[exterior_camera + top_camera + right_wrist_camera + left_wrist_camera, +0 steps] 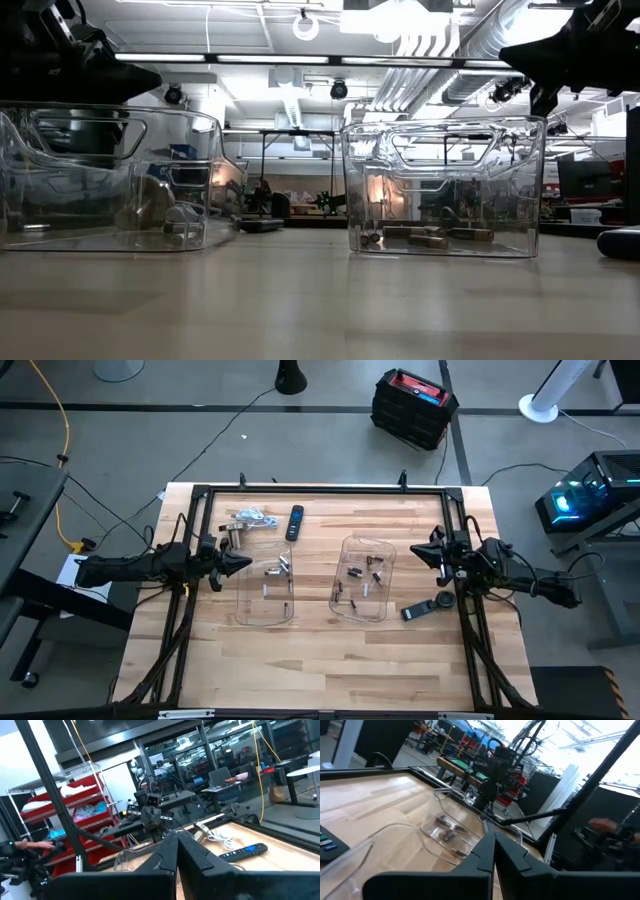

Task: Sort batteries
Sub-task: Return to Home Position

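Wooden table (300, 660) under me, and the sorting looks finished, so I judge that what remains is to bring both arms home without disturbing anything. On the left, my left gripper (240, 563) hangs at the left wall of the left clear tray (242, 600). From above its tip lies over the rim, and from table height the arm is higher than the tray. My fingers (482, 855) on that side are pressed together and hold nothing. The silvery batteries (277, 569) lie loose on that tray's floor. I would draw this arm straight back to the left and upward, never downward, since a light plastic wall would slide at the smallest nudge. A remote (296, 523) lies on the far side between the trays, out of my path. Next comes the right clear tray (387, 605), just beside the first, with the dark batteries (355, 572) scattered inside it. My right gripper (418, 552) hangs near its right wall, apart from it, with the fingers (162, 860) closed on nothing as well. This arm should go back to the right and rise. I should mind the dark gadget (428, 608) lying on the near right of the table, close to the arm. A slow, even retreat on both sides should leave every battery where it rests.
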You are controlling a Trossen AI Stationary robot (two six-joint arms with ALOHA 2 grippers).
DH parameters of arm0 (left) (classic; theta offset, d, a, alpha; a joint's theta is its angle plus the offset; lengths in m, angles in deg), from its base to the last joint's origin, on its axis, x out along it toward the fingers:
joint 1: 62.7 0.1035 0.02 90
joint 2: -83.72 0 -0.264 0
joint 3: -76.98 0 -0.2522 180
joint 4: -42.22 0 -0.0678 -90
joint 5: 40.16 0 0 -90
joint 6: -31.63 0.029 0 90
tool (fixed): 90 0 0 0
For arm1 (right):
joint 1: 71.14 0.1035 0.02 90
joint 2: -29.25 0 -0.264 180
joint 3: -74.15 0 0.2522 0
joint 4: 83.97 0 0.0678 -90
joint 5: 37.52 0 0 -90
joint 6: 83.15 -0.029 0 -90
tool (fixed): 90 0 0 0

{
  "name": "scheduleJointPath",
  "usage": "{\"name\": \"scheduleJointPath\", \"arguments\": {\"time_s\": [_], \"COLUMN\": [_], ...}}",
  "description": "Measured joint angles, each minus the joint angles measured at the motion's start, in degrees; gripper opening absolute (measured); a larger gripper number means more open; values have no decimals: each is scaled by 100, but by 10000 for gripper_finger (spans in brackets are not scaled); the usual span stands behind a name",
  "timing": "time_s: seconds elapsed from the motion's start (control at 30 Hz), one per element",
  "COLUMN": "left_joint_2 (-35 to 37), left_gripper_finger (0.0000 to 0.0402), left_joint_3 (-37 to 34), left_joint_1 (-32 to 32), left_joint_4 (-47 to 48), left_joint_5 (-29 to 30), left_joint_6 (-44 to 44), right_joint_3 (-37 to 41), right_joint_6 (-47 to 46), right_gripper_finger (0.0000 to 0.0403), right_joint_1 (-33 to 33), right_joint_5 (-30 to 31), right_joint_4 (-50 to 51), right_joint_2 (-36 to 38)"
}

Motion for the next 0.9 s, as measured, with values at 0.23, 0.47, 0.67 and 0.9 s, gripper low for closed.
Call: {"name": "scheduleJointPath", "arguments": {"time_s": [0.23, 0.47, 0.67, 0.9], "left_joint_2": [-6, -22, -22, -22], "left_gripper_finger": [0, 0, 0, 0], "left_joint_3": [0, 0, 0, 0], "left_joint_1": [-51, -49, -49, -49], "left_joint_4": [0, 0, 0, 0], "left_joint_5": [5, 9, 9, 11], "left_joint_6": [-2, 0, 0, 0], "right_joint_3": [-2, -2, -2, -2], "right_joint_6": [0, 0, 0, 0], "right_gripper_finger": [0, 0, 0, 0], "right_joint_1": [-1, -1, -1, -1], "right_joint_5": [3, 0, 3, 3], "right_joint_4": [229, 467, 705, 953], "right_joint_2": [-66, -66, -68, -68]}}
